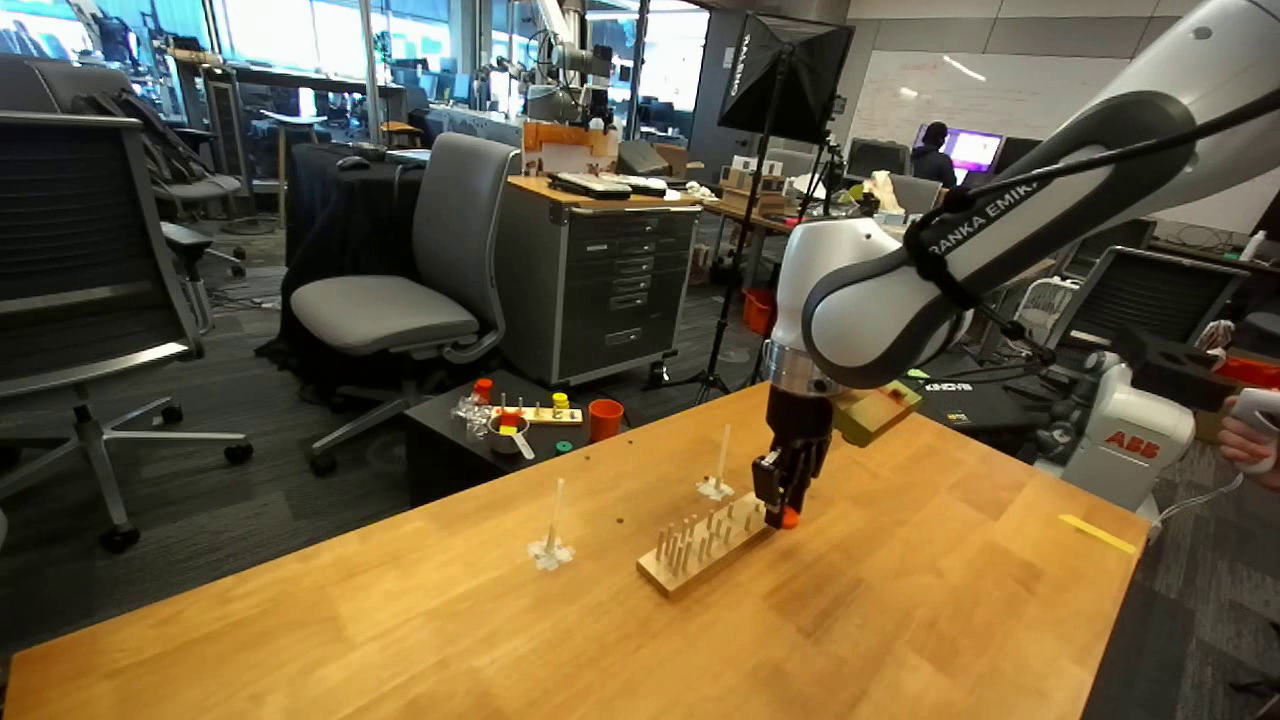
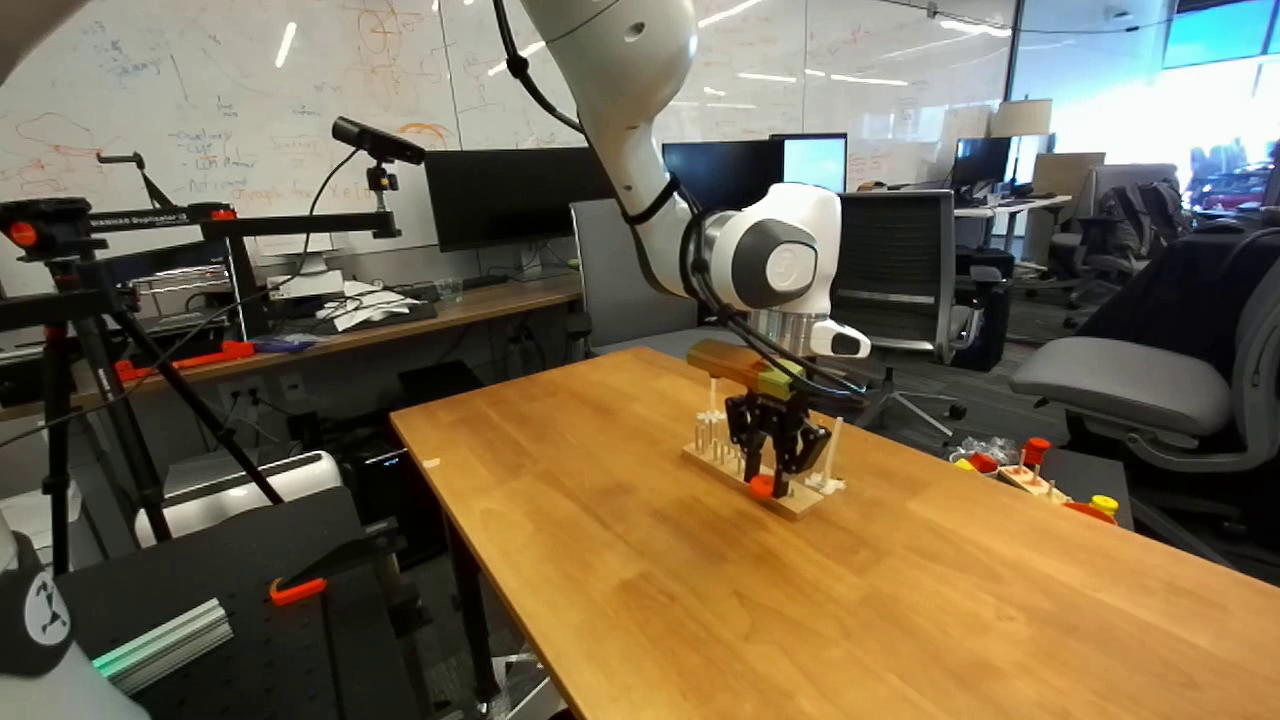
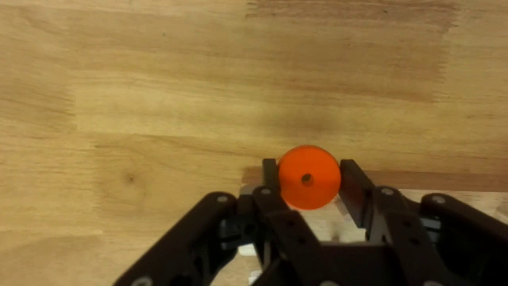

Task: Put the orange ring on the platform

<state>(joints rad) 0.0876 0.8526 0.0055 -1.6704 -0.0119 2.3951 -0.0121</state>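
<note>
White and charcoal, that's the glossy arm (image 1: 1050, 215)! Up above the silver collar (image 1: 796, 370), a black cable (image 1: 1230, 120) runs past pale lettering (image 1: 985, 220), "RANKA EMIK" readable; below the collar, a black gripper (image 3: 309, 173) studded with bright screw heads (image 3: 387, 191).

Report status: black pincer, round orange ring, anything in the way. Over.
Black two-fingered pincer shut on round orange ring. Ring near one end of rectangular light-wood board, contact unclear. Board's thin upright wooden pegs close by, might snag.

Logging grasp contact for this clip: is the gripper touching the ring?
Touching. The wrist view shows it: the gripper is closed on the ring, one jaw against each side of its edge, with no gap showing.
</note>
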